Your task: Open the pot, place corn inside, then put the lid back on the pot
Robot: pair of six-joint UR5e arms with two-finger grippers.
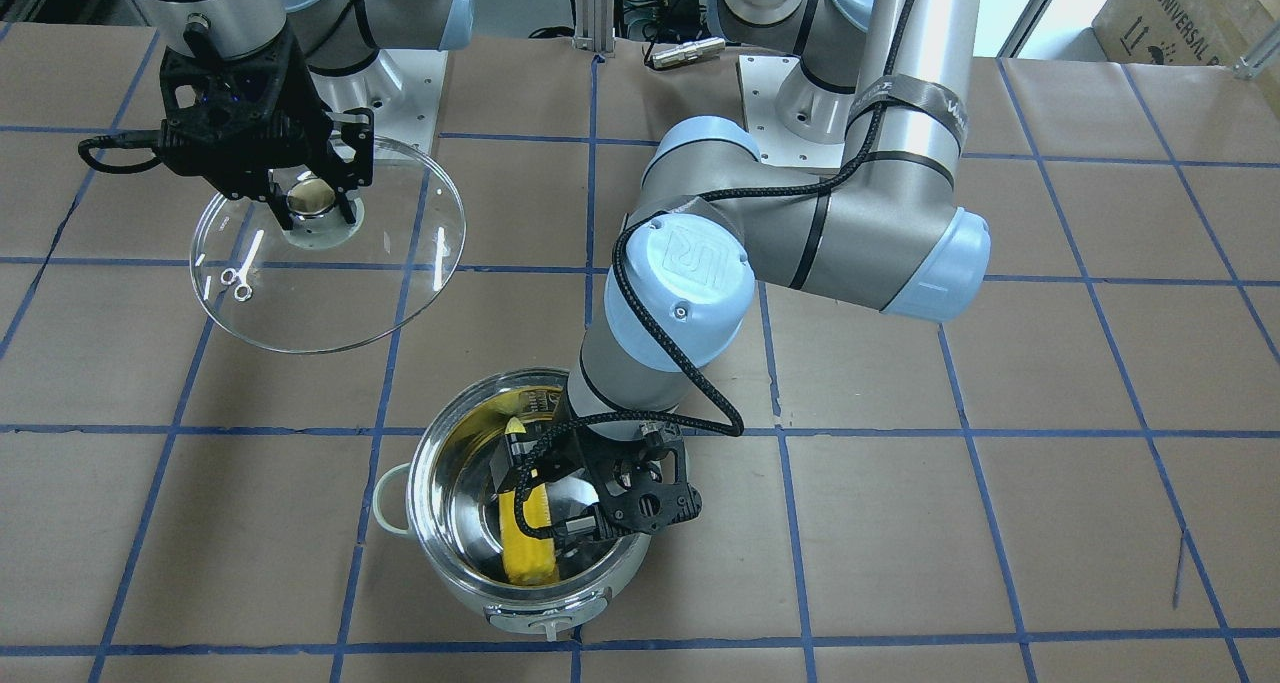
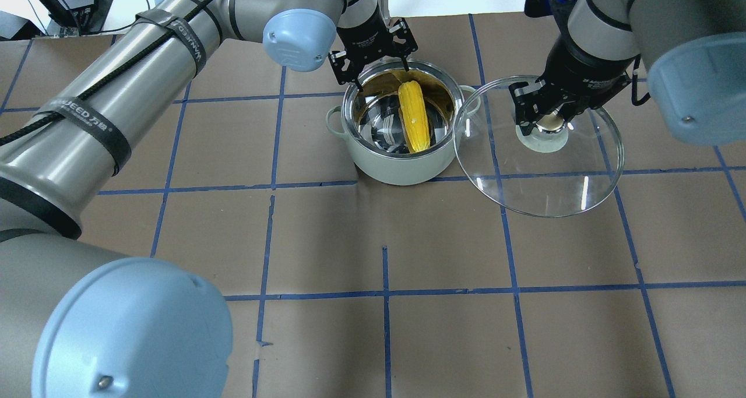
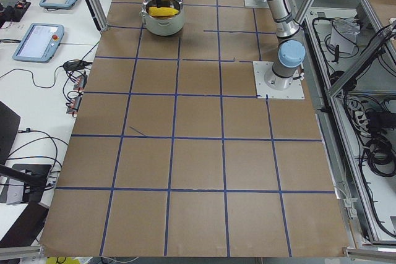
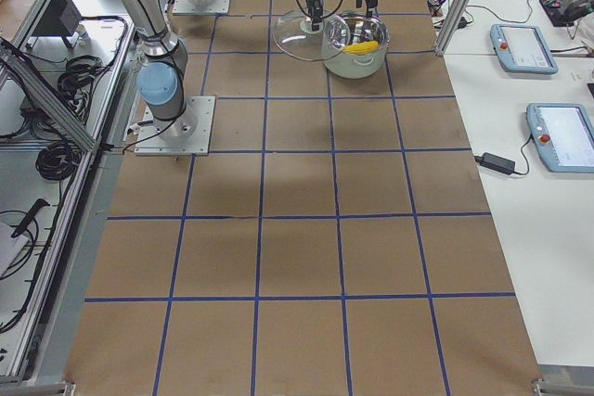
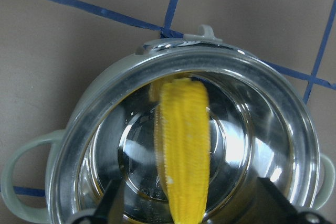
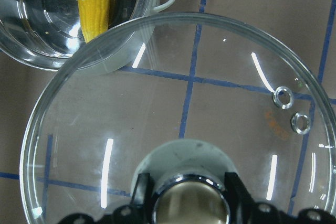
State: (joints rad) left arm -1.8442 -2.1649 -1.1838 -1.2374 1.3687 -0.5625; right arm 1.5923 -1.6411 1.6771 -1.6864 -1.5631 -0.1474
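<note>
The mint-green pot point(image 2: 402, 171) stands uncovered at the far middle of the table. The yellow corn point(image 2: 414, 118) lies inside it, leaning on the steel wall; it also shows in the front view point(image 1: 528, 553) and the left wrist view point(image 5: 184, 150). My left gripper point(image 2: 382, 77) is open over the pot's far rim, with its fingers well apart on either side of the corn's end. My right gripper point(image 2: 548, 124) is shut on the knob point(image 6: 191, 203) of the glass lid point(image 2: 542, 182). It holds the lid above the table beside the pot, and the lid's edge overlaps the pot's side handle.
The table is covered in brown paper with a blue tape grid point(image 2: 384, 293). My left arm's elbow point(image 1: 680, 273) hangs over the table to the left of the pot. Operator pendants point(image 4: 524, 44) lie on the side bench beyond the table edge.
</note>
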